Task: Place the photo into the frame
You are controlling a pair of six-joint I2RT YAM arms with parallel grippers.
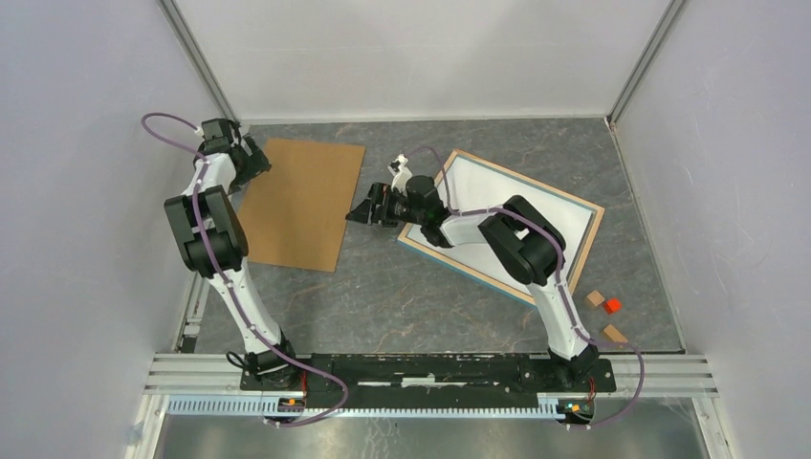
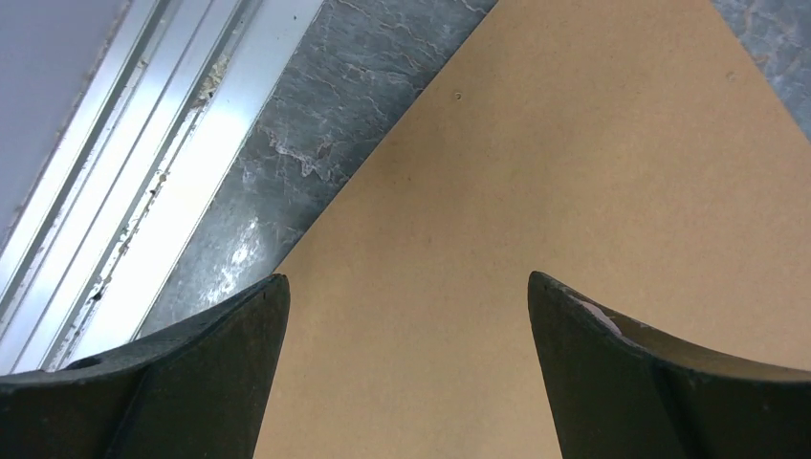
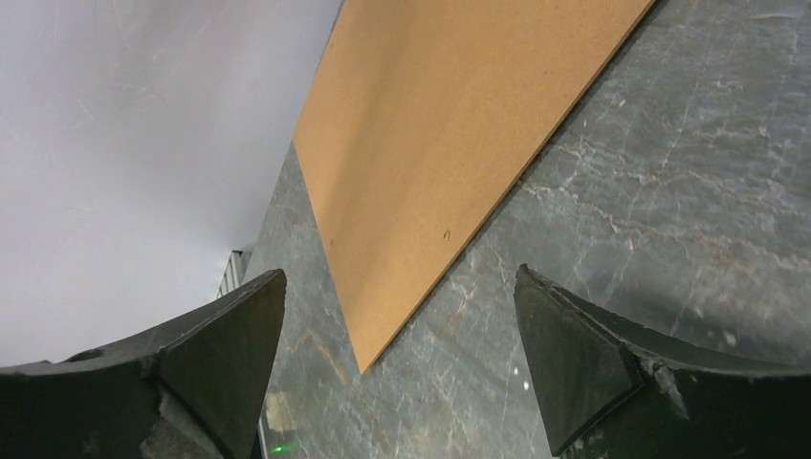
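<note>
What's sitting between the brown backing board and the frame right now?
Only the right gripper, jaws open, above bare table between backing board and frame. The top view shows it.

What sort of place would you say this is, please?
Probably a lab robot workcell: plain white walls on aluminium posts enclose a grey marbled table, the left arm and right arm are mounted on an aluminium rail at its near edge, and a brown board lies on it.
</note>
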